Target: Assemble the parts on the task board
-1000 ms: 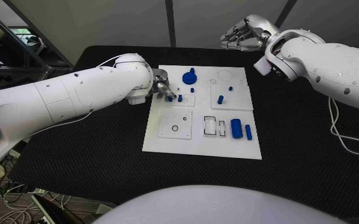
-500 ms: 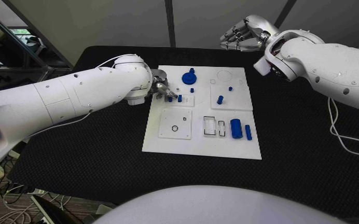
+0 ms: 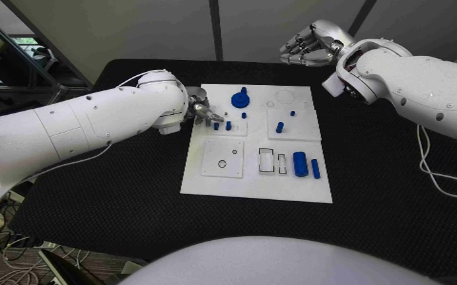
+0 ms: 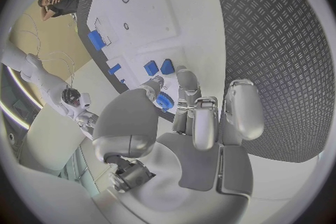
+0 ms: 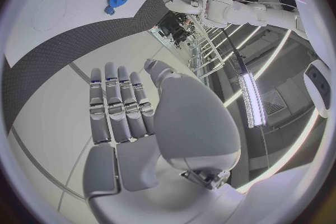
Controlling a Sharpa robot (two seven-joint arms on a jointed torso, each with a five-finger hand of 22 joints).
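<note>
The white task board (image 3: pixel 257 186) lies in the middle of the black table. On it are a blue gear (image 3: pixel 241 99), two short blue pegs (image 3: pixel 222 125), a peg (image 3: pixel 280 126) and a thick blue cylinder (image 3: pixel 301 163) beside a slim one (image 3: pixel 315 168). My left hand (image 3: pixel 200 110) hovers at the board's left edge, just beside the two short pegs. In the left wrist view its thumb and a finger hold nothing, with the two pegs (image 4: pixel 159 68) just beyond. My right hand (image 3: pixel 306 42) is raised behind the table's far edge, holding nothing, fingers straight (image 5: pixel 119 106).
The board also has two empty rectangular slots (image 3: pixel 274 160), a small ring hole (image 3: pixel 222 163) and a faint round recess (image 3: pixel 284 96). Bare black table (image 3: pixel 114 186) surrounds the board. A metal frame (image 3: pixel 38 61) stands at the far left.
My left arm and hand have shifted slightly left, away from the two short pegs. The right hand has stayed where it was.
</note>
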